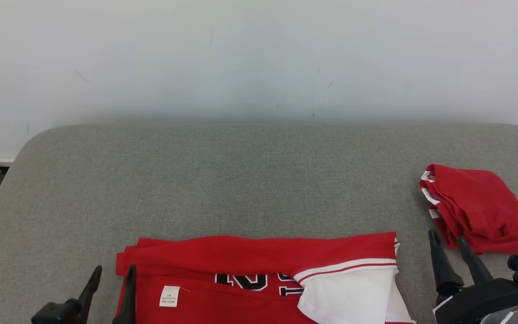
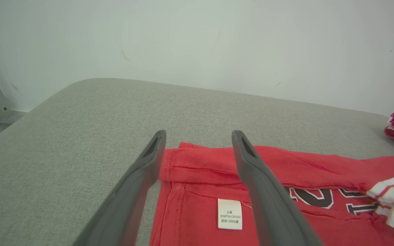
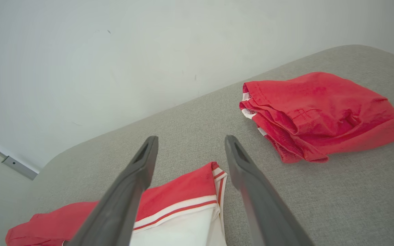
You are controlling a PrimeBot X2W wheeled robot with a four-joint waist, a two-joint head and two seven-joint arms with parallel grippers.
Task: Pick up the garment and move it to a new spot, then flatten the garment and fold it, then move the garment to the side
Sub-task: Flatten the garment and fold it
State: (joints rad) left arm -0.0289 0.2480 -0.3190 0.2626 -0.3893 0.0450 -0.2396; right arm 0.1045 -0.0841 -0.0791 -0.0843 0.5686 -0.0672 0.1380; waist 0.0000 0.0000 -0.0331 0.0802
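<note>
A red garment (image 1: pixel 250 256) lies on the grey fabric-covered desk (image 1: pixel 241 180) at the near edge of the head view, spread wide from left to right and running out of that view at the bottom. Its far part is folded over towards the near side as a long red band. Below the band show the tops of dark letters or numbers edged in white, which cannot be read. A small white label (image 1: pixel 169 296) sits on the red cloth near the left end, and a white sleeve (image 1: pixel 349 292) with a red-and-white striped border lies at the right end. The left pincer (image 1: pixel 114 270) is released, its two dark fingers spread wide and grasping nothing. It stands at the garment's left edge, one finger over the bare desk and the other over the red cloth; whether either touches cannot be told. The right pincer (image 1: pixel 448 237) is likewise released and grasps nothing. It stands just beyond the garment's right end, and in the right wrist view its fingers frame the striped far-right corner. A second red cloth bundle (image 1: pixel 479 207) with white trim lies crumpled at the right side of the desk, apart from the garment and just far of the right pincer. A pale wall (image 1: pixel 259 58) rises behind the desk.
</note>
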